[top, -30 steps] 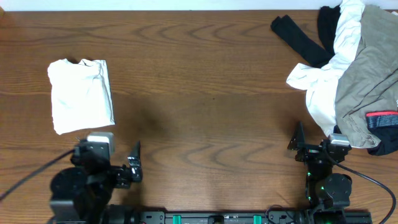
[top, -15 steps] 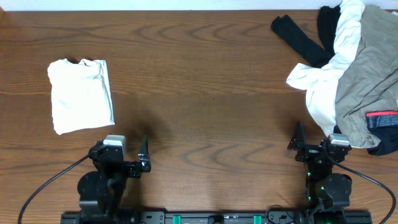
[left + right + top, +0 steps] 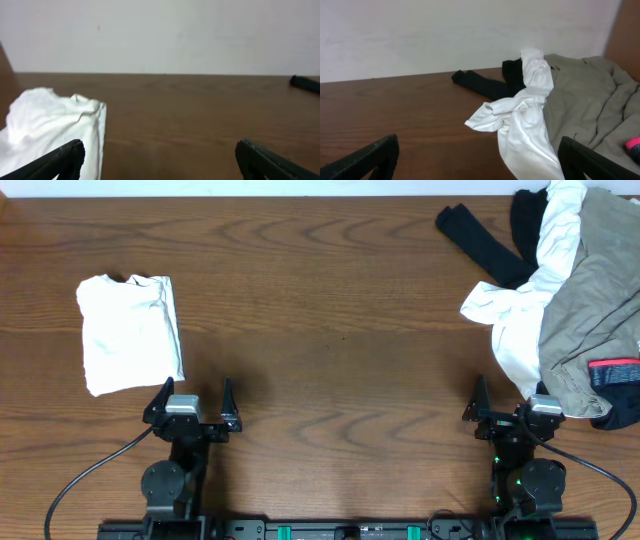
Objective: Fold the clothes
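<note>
A folded white garment (image 3: 130, 332) lies at the table's left; it also shows in the left wrist view (image 3: 50, 125). A pile of unfolded clothes sits at the right: a white shirt (image 3: 520, 310), a khaki garment (image 3: 590, 290) and a black garment (image 3: 490, 245). The right wrist view shows the white shirt (image 3: 525, 125), the khaki garment (image 3: 585, 110) and the black garment (image 3: 487, 85). My left gripper (image 3: 192, 402) is open and empty near the front edge, just below the folded garment. My right gripper (image 3: 505, 408) is open and empty at the front right, beside the pile.
A red and dark item (image 3: 615, 370) lies at the pile's right edge. The wooden table (image 3: 330, 320) runs between the folded garment and the pile. A pale wall stands behind the table's far edge.
My left arm has moved down and turned to face forward at the front edge, its gripper open. The right arm and the clothes have not moved.
</note>
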